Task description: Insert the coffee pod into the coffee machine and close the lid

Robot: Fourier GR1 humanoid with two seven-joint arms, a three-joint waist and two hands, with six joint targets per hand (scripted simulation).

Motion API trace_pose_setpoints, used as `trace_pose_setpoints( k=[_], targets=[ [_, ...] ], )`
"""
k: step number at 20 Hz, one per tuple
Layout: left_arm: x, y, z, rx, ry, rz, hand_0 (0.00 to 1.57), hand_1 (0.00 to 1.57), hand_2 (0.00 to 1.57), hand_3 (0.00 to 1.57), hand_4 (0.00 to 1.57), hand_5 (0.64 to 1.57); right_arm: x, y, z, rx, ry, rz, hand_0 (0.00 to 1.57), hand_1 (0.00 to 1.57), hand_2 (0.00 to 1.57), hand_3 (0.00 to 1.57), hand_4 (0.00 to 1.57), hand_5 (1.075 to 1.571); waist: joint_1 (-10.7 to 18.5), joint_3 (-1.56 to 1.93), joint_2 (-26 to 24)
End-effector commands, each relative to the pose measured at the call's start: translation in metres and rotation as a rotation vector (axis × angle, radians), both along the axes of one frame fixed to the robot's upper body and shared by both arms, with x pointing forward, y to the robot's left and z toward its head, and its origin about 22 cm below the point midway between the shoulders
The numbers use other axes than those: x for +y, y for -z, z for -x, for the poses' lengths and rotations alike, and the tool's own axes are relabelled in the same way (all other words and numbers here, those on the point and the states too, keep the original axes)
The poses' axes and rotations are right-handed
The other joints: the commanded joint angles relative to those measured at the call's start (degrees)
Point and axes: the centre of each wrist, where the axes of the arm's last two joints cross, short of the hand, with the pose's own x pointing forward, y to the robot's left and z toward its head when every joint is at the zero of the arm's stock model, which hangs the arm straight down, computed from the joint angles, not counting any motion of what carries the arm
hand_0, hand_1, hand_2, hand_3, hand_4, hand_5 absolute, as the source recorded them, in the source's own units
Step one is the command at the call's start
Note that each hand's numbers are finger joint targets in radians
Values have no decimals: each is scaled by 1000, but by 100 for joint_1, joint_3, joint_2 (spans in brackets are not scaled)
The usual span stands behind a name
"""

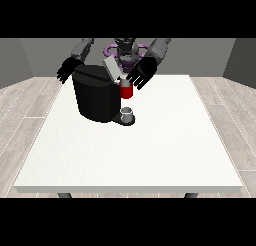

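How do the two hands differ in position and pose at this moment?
The hand at the view's right hangs close beside the red thing at the machine, near the raised lid; the hand at the view's left sits behind the coffee machine, at its far side from the lid. The right-side hand shows larger, fingers spread downward; the left-side one looks smaller. Both are black, open and hold nothing.

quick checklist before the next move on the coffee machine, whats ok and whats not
1. Lid raised for loading: ok, it stands tilted up above the coffee machine.
2. Pod located: cannot tell.
3. Hand at the view's right near the lid: ok, fingers spread.
4. Hand at the view's left free: ok, holds nothing.
5. Red thing at the machine identified: cannot tell.
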Motion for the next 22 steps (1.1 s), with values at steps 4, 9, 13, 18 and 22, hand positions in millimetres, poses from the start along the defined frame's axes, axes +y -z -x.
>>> trace_pose_setpoints(
  k=[4, 9, 13, 18, 22],
  targets=[
    [-7, 7, 0, 8, 8, -54, 1118, 1118, 1158, 990, 442, 1571, -2, 13, 5, 5, 0, -2, 0, 0, 0, 0, 431, 1571, 59, -5, -64],
    [2, -7, 0, -16, 6, -60, 1051, 1051, 1118, 953, 365, 1571, 1, 4, -2, -3, 8, -4, 0, 0, 0, 0, 415, 1571, 117, -6, 72],
    [8, 3, 2, -4, 28, -70, 1064, 1064, 1117, 952, 360, 1571, 2, 13, 4, 9, 31, -25, 0, 0, 0, 0, 447, 1571, 192, -6, -97],
    [10, 5, 1, 2, 27, -138, 0, 0, 378, 112, 0, 1571, 12, -20, -4, -38, -9, 9, 0, 0, 0, 0, 375, 1571, -106, -9, 127],
    [1, 7, 1, 57, 37, -176, 0, 0, 0, 0, 0, 1571, 11, 12, 5, 24, 19, 23, 0, 0, 0, 0, 338, 1571, 109, -6, -110]
  ],
)
